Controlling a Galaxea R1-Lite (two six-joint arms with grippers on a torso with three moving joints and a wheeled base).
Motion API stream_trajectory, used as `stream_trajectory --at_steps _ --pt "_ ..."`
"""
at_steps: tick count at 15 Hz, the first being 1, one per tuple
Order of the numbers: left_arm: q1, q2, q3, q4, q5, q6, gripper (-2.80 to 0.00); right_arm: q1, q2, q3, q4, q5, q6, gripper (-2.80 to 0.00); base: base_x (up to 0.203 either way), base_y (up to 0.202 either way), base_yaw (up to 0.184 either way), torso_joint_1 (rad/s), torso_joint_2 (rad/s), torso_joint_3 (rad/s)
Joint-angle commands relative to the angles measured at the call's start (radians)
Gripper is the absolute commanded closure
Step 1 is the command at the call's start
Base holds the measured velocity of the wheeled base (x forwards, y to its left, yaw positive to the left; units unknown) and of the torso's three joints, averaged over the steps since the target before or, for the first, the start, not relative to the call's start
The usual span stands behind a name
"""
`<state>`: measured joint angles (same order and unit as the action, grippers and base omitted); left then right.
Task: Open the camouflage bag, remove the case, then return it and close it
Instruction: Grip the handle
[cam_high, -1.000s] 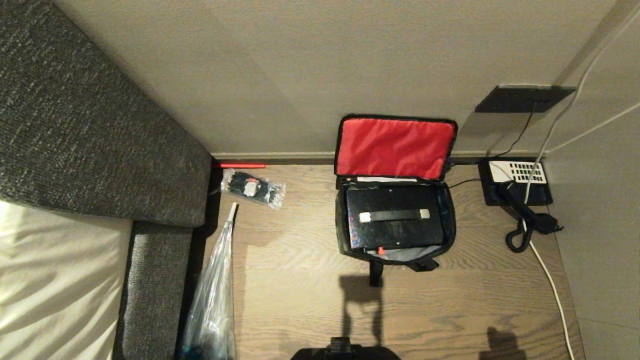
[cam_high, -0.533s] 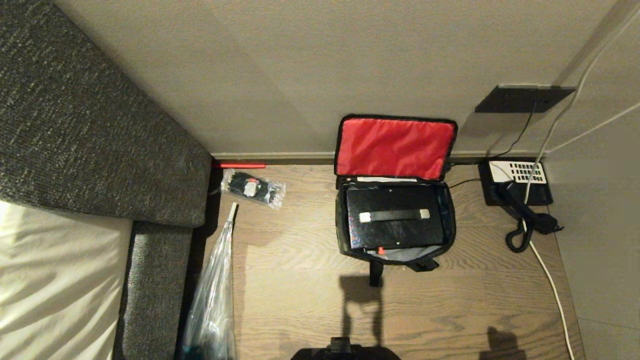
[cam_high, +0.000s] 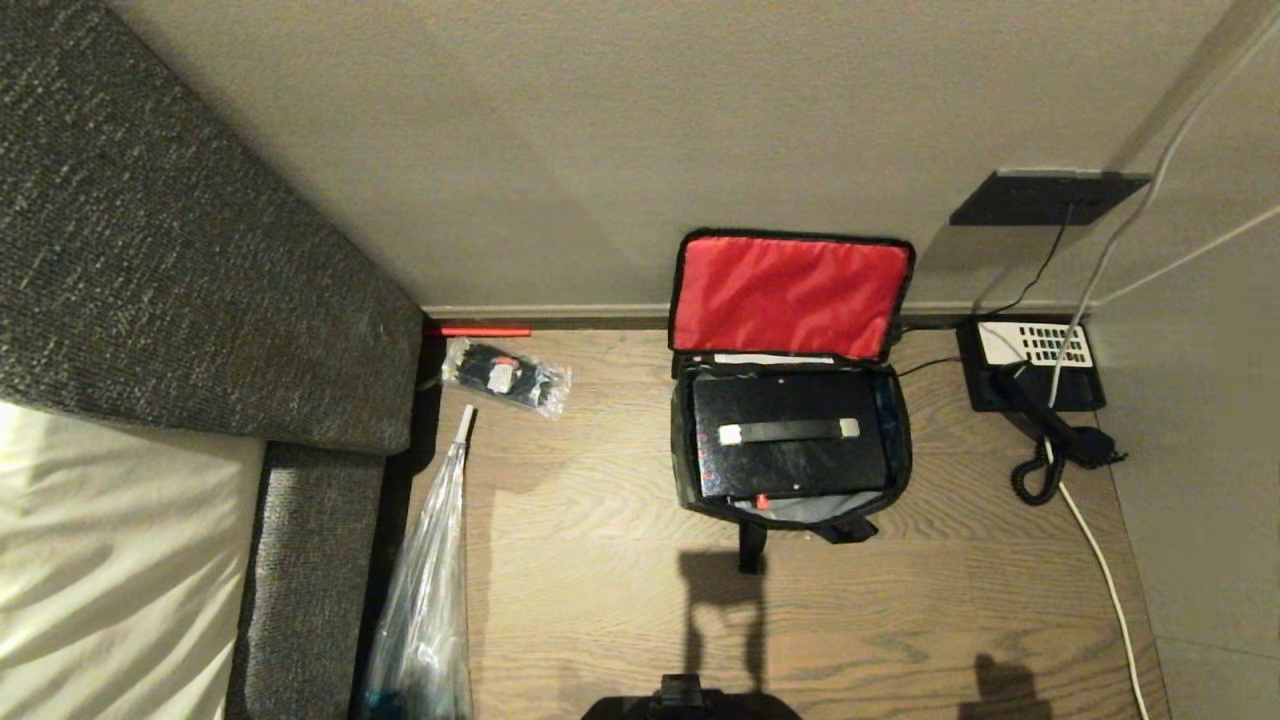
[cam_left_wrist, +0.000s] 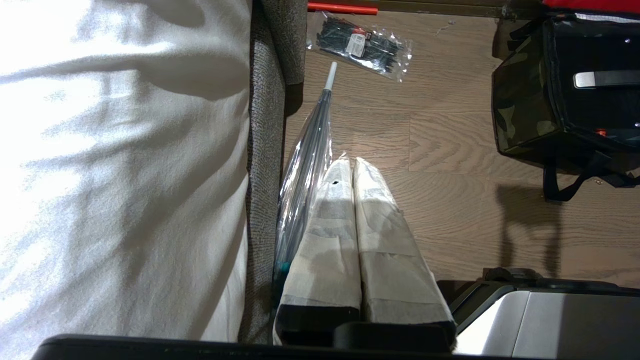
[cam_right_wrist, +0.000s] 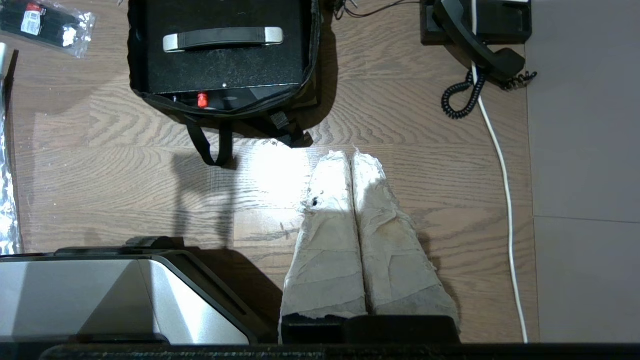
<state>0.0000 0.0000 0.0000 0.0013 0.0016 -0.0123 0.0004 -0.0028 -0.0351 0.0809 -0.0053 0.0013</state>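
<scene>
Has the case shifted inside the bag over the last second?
No. The case sits in the camouflage bag as before, same offset from the telephone.

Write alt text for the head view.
On a wooden floor against a beige wall, the camouflage bag sits open, red-lined lid propped upright, the black case with a silver-ended handle inside. A black telephone lies right of it, a clear packet and grey sofa left; no gripper shows.

Camouflage bag (cam_high: 690, 455) on the wooden floor by the wall, lid flipped up against the wall showing red lining, black straps trailing in front, black rectangular case (cam_high: 790, 445) with a silver-ended handle lying flat inside it
</scene>
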Motion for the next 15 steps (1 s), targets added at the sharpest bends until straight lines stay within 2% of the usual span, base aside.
stream_trajectory --at_steps 1,15 --pt "0.000 0.000 0.000 0.000 0.000 0.000 0.00 0.001 0.004 0.000 0.001 -0.001 0.000 0.00 0.000 0.000 0.000 0.000 0.00 0.000" --pt "0.000 0.000 0.000 0.002 0.000 -0.001 0.00 0.001 0.004 0.000 0.000 0.001 0.000 0.00 0.000 0.000 0.000 0.000 0.00 0.000"
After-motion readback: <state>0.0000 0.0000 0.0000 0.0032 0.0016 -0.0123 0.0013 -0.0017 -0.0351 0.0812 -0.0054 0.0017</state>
